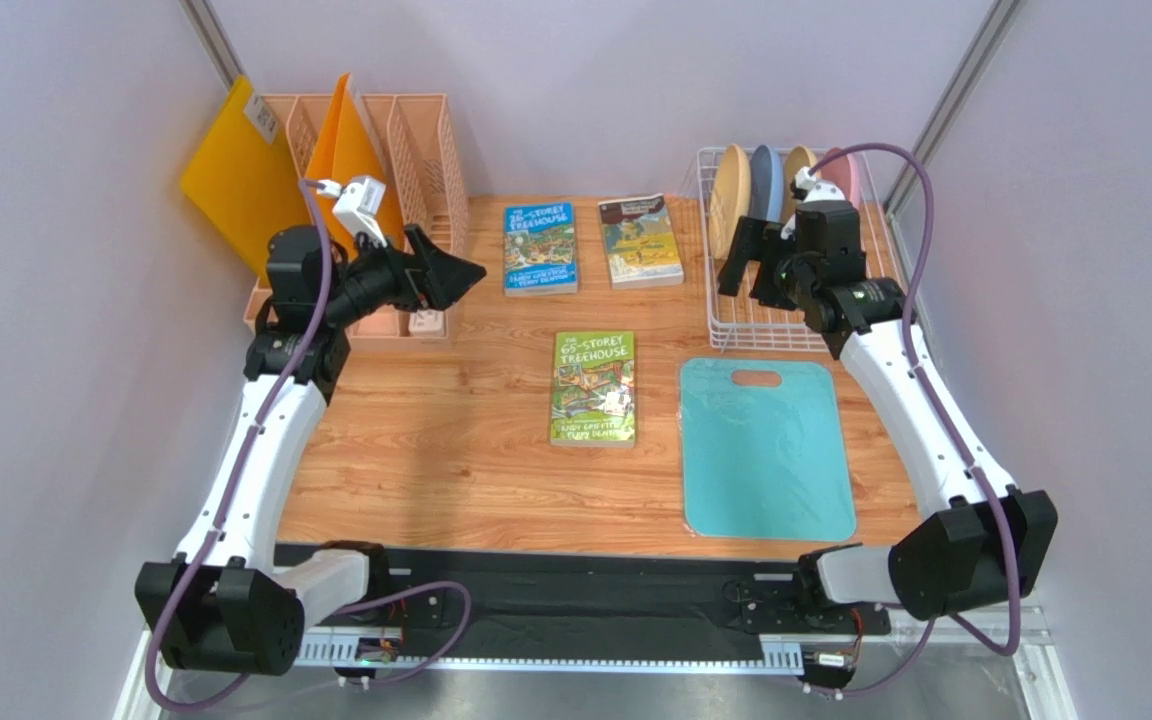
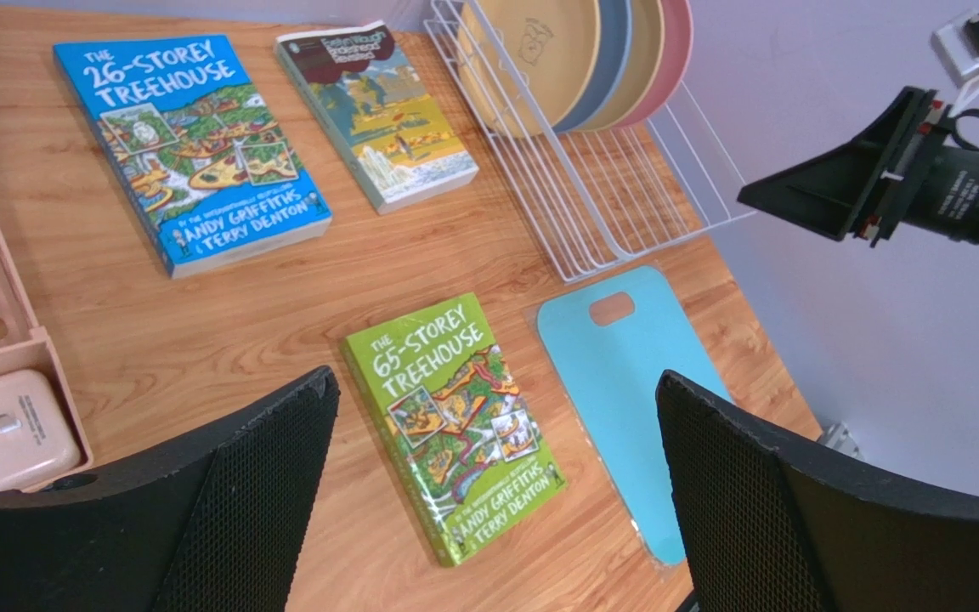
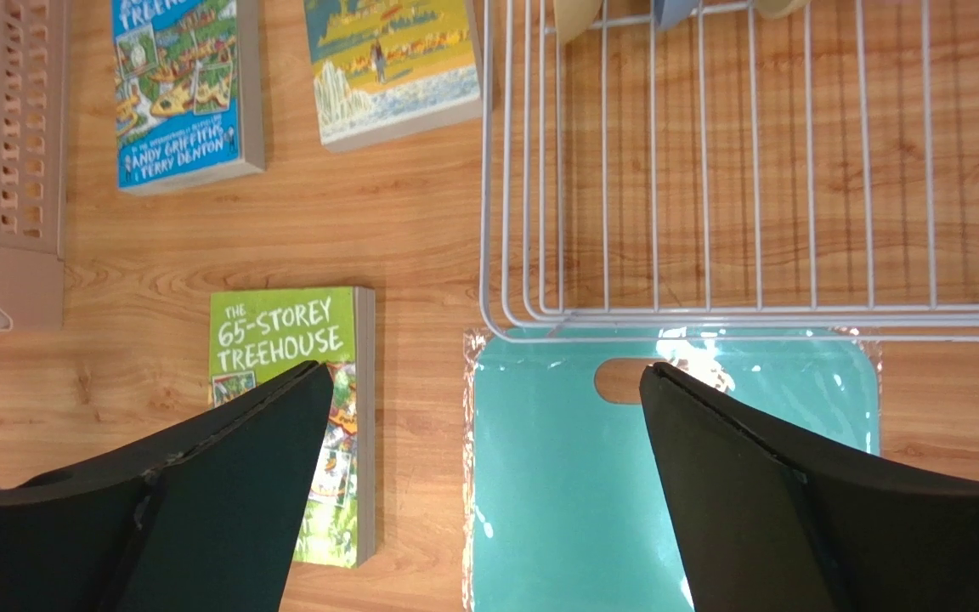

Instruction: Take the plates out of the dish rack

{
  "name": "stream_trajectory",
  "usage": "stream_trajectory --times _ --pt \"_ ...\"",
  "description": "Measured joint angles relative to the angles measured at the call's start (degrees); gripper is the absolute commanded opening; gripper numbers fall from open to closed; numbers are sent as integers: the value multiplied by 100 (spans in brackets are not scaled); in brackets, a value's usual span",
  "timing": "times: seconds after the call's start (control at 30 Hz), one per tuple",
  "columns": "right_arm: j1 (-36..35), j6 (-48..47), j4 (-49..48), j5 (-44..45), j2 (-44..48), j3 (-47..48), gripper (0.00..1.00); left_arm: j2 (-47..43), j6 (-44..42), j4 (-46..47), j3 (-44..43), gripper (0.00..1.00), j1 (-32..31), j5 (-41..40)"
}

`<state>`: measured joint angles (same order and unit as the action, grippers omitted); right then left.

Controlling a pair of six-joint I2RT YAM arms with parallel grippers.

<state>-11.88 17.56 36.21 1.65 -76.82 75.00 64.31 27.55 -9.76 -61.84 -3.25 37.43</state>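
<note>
The white wire dish rack (image 1: 763, 324) stands at the back right of the table. Four plates stand upright side by side at its far end: tan (image 1: 732, 188), blue (image 1: 764, 177), pale yellow (image 1: 796, 162) and pink (image 1: 839, 168). My right gripper (image 1: 748, 267) hovers over the rack's near half, open and empty. In the right wrist view it (image 3: 485, 374) hangs above the rack's front rim (image 3: 737, 310), with the plates' lower edges (image 3: 578, 15) at the top. My left gripper (image 1: 455, 278) is open and empty at the back left, facing the plates (image 2: 539, 58) from afar.
A teal mat (image 1: 767, 447) lies in front of the rack. Three books lie on the table: green (image 1: 594, 387), blue (image 1: 540, 248) and another (image 1: 639, 240). A peach file organizer (image 1: 417, 165) with orange folders (image 1: 244, 173) stands at the back left.
</note>
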Motion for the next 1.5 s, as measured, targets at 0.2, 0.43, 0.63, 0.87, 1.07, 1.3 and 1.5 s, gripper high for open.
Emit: stream_trajectory --times 0.2,0.43,0.63,0.87,1.07,1.3,1.5 --pt "9 -240 -192 68 101 341 100 131 249 203 87 97 72 -157" --pt "-17 -546 -131 450 -1421 2090 90 116 146 332 472 99 11 -977" --pt "-79 -708 111 918 -2671 3158 78 -306 -258 343 710 99 -520 -2140" --pt "-221 -1064 295 1668 -3930 4391 67 15 -643 341 710 99 -1108 -3246" --pt "-273 -1375 352 2253 -4677 5101 64 407 -828 321 710 99 -1342 -3812" --pt "-273 -1749 293 2756 -5193 5519 53 726 -887 321 710 99 -1410 -3985" --pt "-302 -1939 96 3016 -5427 5510 47 855 -1023 334 669 99 -1438 -3989"
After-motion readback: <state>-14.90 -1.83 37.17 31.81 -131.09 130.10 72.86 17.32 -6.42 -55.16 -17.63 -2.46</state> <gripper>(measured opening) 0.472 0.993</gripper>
